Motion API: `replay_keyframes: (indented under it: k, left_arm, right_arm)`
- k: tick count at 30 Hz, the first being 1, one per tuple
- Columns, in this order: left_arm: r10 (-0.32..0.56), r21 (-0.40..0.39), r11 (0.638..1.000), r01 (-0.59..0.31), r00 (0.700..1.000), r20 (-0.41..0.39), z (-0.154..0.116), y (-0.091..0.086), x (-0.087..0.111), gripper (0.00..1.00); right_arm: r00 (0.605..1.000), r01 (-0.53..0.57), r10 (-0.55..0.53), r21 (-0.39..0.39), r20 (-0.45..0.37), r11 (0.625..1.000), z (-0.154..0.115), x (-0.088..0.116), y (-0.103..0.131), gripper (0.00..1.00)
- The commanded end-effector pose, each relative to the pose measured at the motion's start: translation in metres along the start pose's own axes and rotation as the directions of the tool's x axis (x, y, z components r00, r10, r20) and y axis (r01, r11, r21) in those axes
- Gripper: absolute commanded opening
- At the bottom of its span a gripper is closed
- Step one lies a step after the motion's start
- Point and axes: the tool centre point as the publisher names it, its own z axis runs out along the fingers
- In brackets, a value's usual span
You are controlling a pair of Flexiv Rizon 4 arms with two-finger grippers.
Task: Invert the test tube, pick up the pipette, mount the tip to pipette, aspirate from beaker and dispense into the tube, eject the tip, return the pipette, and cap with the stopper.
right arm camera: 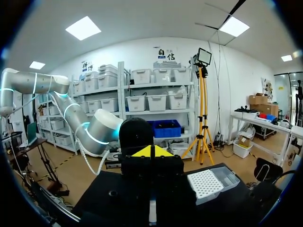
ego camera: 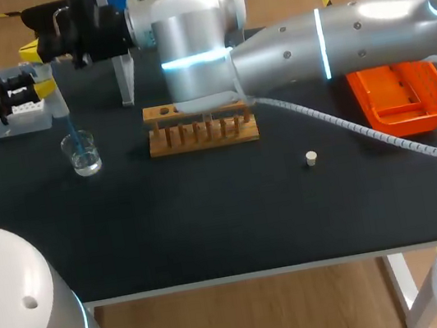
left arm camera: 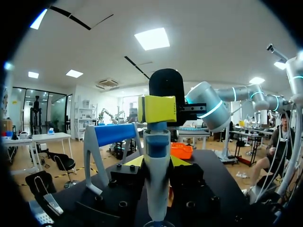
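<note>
My left gripper (ego camera: 42,90) is shut on the pipette (left arm camera: 156,175), a grey body with a blue band, held upright. Its blue tip (ego camera: 73,130) slants down into the glass beaker (ego camera: 83,155), which holds clear liquid. My right arm reaches across from the right to the far left. Its gripper (ego camera: 29,51) is shut, and its yellow tips (left arm camera: 158,109) rest on the pipette's top. A wooden test tube rack (ego camera: 200,127) stands mid-table, partly under the right arm; I cannot make out the tube. The small white stopper (ego camera: 311,158) lies alone to the rack's right.
A white tip box (ego camera: 25,118) sits under my left gripper. The blue-topped pipette stand (ego camera: 128,77) stands behind the rack. An orange tray (ego camera: 400,94) is at the right. The right arm's cable (ego camera: 380,136) trails over the table.
</note>
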Motion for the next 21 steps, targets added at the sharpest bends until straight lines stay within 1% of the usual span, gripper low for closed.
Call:
replay_keyframes:
  k: [1, 5, 8, 10, 16, 21]
  left_arm:
    - [0.001, 0.003, 1.0, -0.001, 1.0, -0.004, -0.001, -0.005, -0.002, 0.0]
    - [0.001, 0.003, 1.0, -0.001, 1.0, -0.004, -0.001, -0.005, -0.002, 0.0]
    - [0.001, 0.003, 1.0, -0.001, 1.0, -0.004, -0.001, -0.005, -0.002, 0.0]
    - [0.001, 0.003, 1.0, -0.001, 1.0, -0.004, -0.001, -0.005, -0.002, 0.0]
    - [0.001, 0.003, 1.0, -0.001, 1.0, -0.004, -0.001, -0.005, -0.002, 0.0]
    - [0.001, 0.003, 1.0, -0.001, 1.0, -0.004, -0.001, -0.005, -0.002, 0.0]
  right_arm:
    - [1.0, -0.003, 0.003, 0.002, 0.004, 1.0, 0.002, 0.002, -0.012, 0.0]
    - [1.0, -0.008, 0.008, 0.007, 0.004, 1.0, 0.003, 0.002, -0.016, 0.0]
    - [1.0, -0.009, 0.009, 0.008, 0.005, 1.0, 0.002, 0.003, -0.013, 0.0]
    - [1.0, 0.005, -0.005, -0.002, 0.007, 1.0, 0.001, 0.003, -0.004, 0.0]
    - [0.998, 0.061, -0.06, -0.036, 0.016, 0.997, -0.01, 0.005, 0.03, 0.0]
    - [0.995, 0.099, -0.098, -0.048, 0.022, 0.994, -0.022, 0.012, 0.051, 0.0]
